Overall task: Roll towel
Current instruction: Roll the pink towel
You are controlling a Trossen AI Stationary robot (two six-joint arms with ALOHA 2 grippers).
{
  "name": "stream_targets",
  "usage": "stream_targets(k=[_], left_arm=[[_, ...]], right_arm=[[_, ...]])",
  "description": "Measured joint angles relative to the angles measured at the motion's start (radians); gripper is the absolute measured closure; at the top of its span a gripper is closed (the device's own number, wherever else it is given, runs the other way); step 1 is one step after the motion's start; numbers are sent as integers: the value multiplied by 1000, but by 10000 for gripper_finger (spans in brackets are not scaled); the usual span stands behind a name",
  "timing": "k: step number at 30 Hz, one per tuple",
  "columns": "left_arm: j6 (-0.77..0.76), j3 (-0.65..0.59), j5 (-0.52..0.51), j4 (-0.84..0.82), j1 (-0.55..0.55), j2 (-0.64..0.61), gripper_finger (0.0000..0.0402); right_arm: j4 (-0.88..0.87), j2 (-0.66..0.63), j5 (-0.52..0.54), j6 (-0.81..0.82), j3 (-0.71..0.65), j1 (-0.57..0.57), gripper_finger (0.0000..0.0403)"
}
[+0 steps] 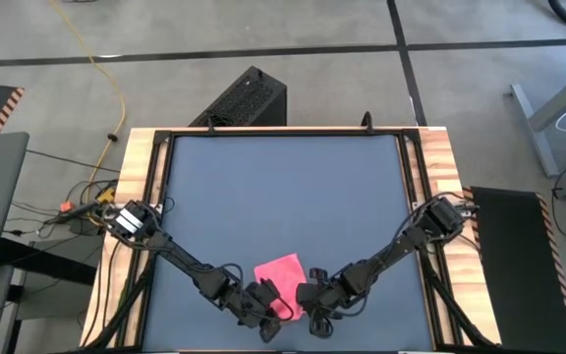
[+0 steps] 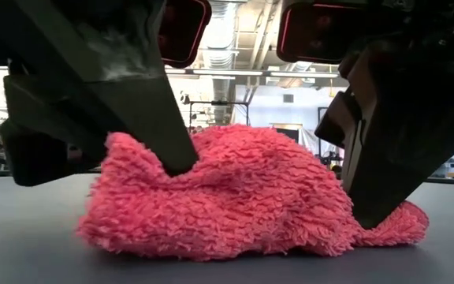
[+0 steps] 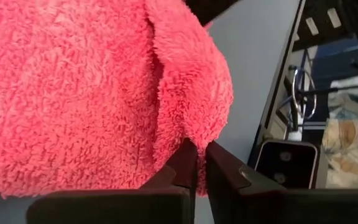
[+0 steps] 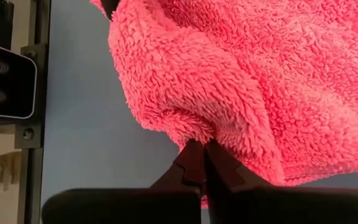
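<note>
Left gripper (image 3: 197,163) fingers pinched on edge fold of small bright pink fluffy towel (image 1: 279,276). Right gripper (image 4: 202,167) likewise nipping towel's opposite edge. Towel bunched at six o'clock on dark grey table mat (image 1: 283,197), between both grippers.

In the high view both claws hide the towel's (image 1: 280,270) near edge

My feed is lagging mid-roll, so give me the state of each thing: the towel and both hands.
towel: bunched, near edge lifted, resting on the mat.
left hand: shut on the towel's edge.
right hand: shut on the towel's edge.
mat: flat on the table.
</note>
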Motion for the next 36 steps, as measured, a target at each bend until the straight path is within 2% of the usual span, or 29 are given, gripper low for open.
stream_targets(k=[5, 14, 17, 21, 24, 28, 31, 36], left_arm=[[29, 0, 30, 1, 0, 0, 354], [19, 0, 35, 2, -3, 0, 252], [26, 0, 41, 2, -3, 0, 236], [24, 0, 44, 2, 1, 0, 233], [1, 0, 5, 4, 9, 0, 233], [102, 21, -70, -11, 4, 0, 235], [205, 85, -116, -116, -7, 0, 250], [401, 235, -160, -411, -29, 0, 287]], right_arm=[[-1, 0, 0, 1, 0, 0, 376], [-1, 0, 0, 1, 0, -2, 375], [-3, 0, -4, 1, 0, -8, 374], [-3, 0, -13, 0, -1, -14, 374], [-3, 0, -13, 2, -1, -19, 373], [-3, 0, -9, 21, -1, -19, 372], [-3, 0, -5, 23, -1, -19, 372], [-4, 0, 0, 24, 0, -19, 371]])
